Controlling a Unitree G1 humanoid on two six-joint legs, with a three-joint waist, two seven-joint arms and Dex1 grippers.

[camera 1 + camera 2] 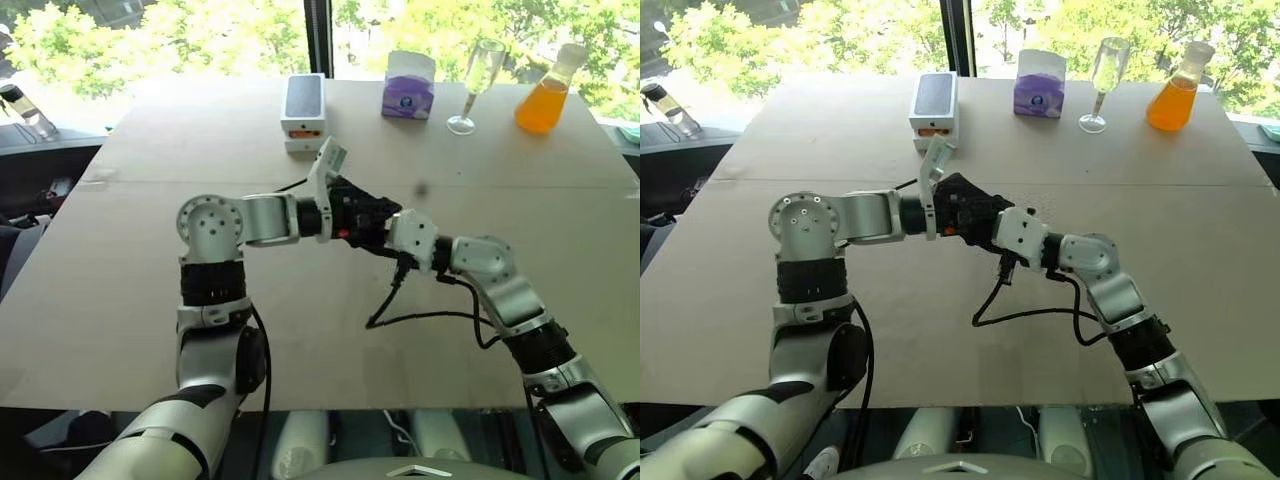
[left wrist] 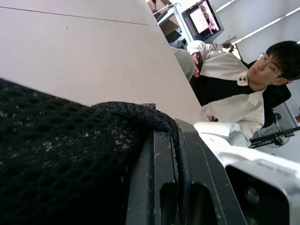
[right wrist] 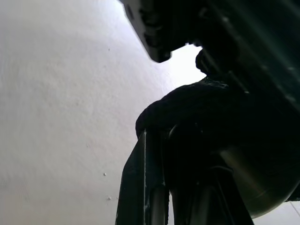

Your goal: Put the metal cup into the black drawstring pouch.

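My two grippers meet above the middle of the table (image 1: 150,300). My left gripper (image 1: 368,212) is shut on the black drawstring pouch (image 2: 61,164), whose mesh fabric folds over its fingers (image 2: 161,187). In the head views the pouch (image 1: 362,222) is a dark bunch between both hands. My right gripper (image 1: 388,232) points left into that bunch and is shut. The metal cup (image 3: 262,185) shows as a shiny curved wall right beside the right fingers (image 3: 145,187). Black fabric drapes over its far part and over the fingertips. The cup seems held there, but the exact grip is hidden.
Along the table's far edge stand a white phone box (image 1: 303,110), a purple tissue box (image 1: 408,85), a clear stemmed glass (image 1: 478,85) and an orange-liquid flask (image 1: 545,95). A black cable (image 1: 420,318) loops under my right arm. A seated person (image 2: 243,89) is beside the table.
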